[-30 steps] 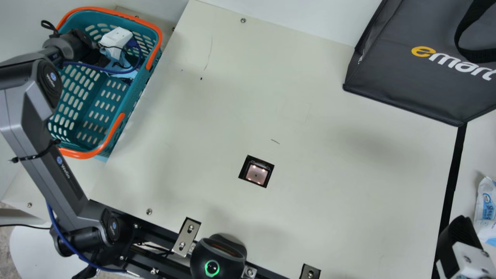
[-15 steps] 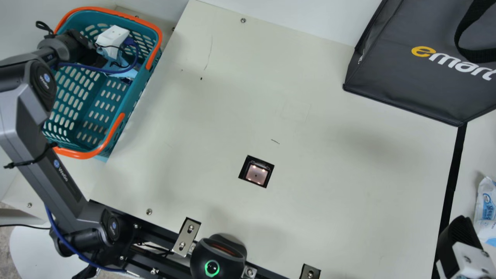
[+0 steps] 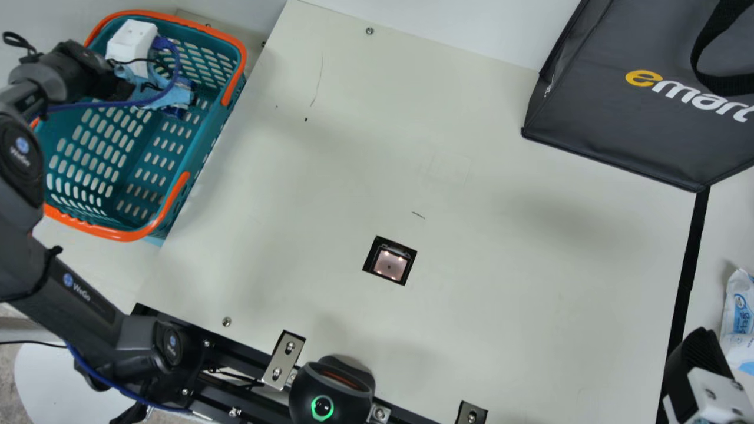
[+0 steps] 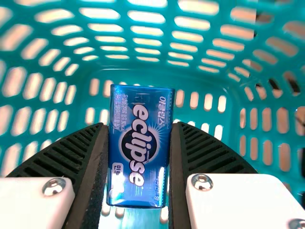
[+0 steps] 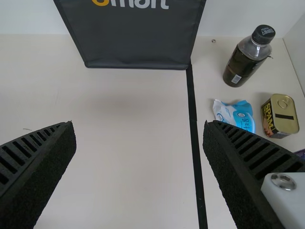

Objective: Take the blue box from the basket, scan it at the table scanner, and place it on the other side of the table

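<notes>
My left gripper [image 3: 133,45] is over the back part of the teal basket [image 3: 203,141] in the main view, its fingertips hidden there. In the left wrist view, the left gripper [image 4: 139,128] is shut on the blue box [image 4: 141,157], which stands lengthwise between the two ribbed fingers, printed face visible, with basket walls behind. The table scanner's lit window [image 3: 389,264] lies in the table, with nothing over it. At the main view's lower right corner is my right gripper [image 3: 708,388]; the right wrist view shows the right gripper [image 5: 139,125] open, nothing between its fingers.
A dark bag [image 3: 630,112] stands at the back right. Beyond the black strip [image 5: 194,129] are a dark bottle [image 5: 248,57], a blue-white packet [image 5: 236,115] and a can [image 5: 280,116]. A black device with a green ring [image 3: 333,391] sits at the table's front edge.
My left arm and gripper have moved left across the basket in the main view, uncovering more of its left side. The right gripper has kept still.
</notes>
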`<state>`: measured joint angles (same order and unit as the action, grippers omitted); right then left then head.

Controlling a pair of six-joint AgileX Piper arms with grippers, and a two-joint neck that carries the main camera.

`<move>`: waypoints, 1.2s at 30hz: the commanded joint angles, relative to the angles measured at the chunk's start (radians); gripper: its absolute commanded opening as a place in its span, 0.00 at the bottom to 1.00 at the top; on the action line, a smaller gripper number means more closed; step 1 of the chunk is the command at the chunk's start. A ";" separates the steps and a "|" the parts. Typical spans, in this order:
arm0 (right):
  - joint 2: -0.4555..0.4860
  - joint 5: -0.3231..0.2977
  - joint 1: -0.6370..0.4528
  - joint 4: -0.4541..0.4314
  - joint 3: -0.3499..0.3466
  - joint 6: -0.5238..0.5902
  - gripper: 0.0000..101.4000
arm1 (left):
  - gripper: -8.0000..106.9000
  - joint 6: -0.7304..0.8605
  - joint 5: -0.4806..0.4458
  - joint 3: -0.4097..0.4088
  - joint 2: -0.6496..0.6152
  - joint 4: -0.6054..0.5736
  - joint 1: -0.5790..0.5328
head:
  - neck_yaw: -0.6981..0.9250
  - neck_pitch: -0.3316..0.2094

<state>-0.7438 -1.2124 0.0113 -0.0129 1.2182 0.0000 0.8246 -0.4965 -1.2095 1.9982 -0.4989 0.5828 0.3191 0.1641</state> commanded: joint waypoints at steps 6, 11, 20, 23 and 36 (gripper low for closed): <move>0.000 0.000 0.000 0.000 0.000 0.000 0.94 | 0.00 -0.223 -0.027 0.051 -0.163 0.074 0.007 | 0.002 -0.026; 0.000 0.000 0.000 0.000 0.000 0.000 0.94 | 0.00 -0.341 -0.073 0.067 -0.268 0.120 0.003 | 0.002 -0.026; 0.000 0.000 0.000 0.000 0.000 0.000 0.94 | 0.00 -0.462 -0.174 0.068 -0.435 0.163 -0.030 | 0.002 -0.026; 0.000 0.000 0.000 0.000 0.000 0.000 0.94 | 0.00 -0.489 -0.206 0.065 -0.482 0.175 -0.051 | 0.002 -0.026; 0.000 0.000 0.000 0.000 0.000 0.000 0.94 | 0.00 -0.615 -0.321 0.067 -0.626 0.249 -0.237 | 0.002 -0.026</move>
<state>-0.7438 -1.2124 0.0113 -0.0129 1.2182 0.0000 0.2229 -0.8112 -1.1430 1.3802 -0.2554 0.3747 0.3175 0.1641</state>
